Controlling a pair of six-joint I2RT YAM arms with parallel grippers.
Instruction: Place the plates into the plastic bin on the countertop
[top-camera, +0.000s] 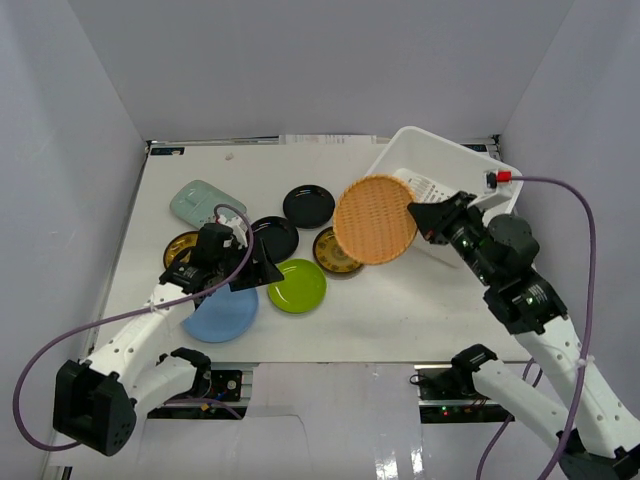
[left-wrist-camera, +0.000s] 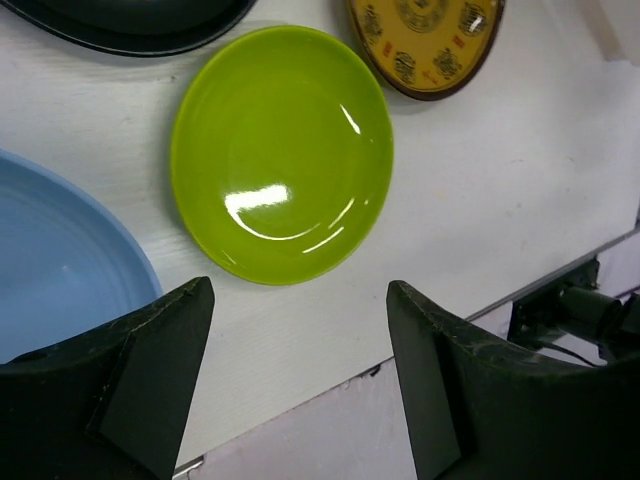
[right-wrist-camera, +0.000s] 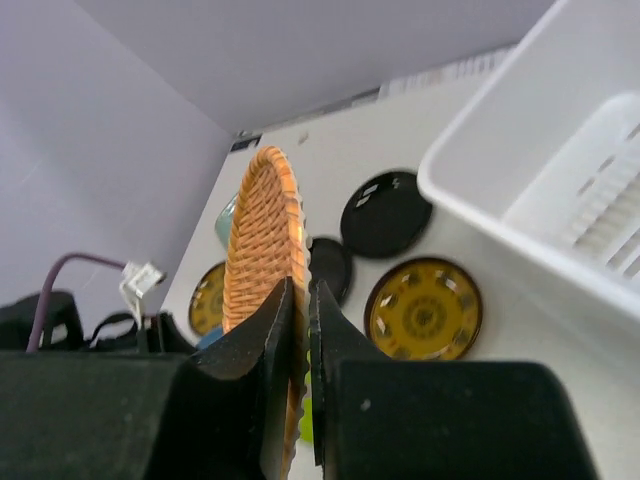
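plastic bin (top-camera: 455, 150): far right corner of countertop (top-camera: 400, 310), no plate seen inside
right gripper (top-camera: 415, 214): clamped on woven plate (top-camera: 372, 220), beside bin
left gripper (left-wrist-camera: 300, 300): jaws apart, empty, over lime green plate (left-wrist-camera: 282, 150)
remaining: seven plates (top-camera: 308, 205) on countertop

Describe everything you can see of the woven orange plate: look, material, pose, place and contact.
The woven orange plate is a round, orange-tan disc of what looks like woven wicker, with straight crossing rows and a scalloped rim. It is held clear of the countertop, steeply tilted, beside the left wall of the plastic bin. Only the right gripper touches it, jaws shut on its rim.
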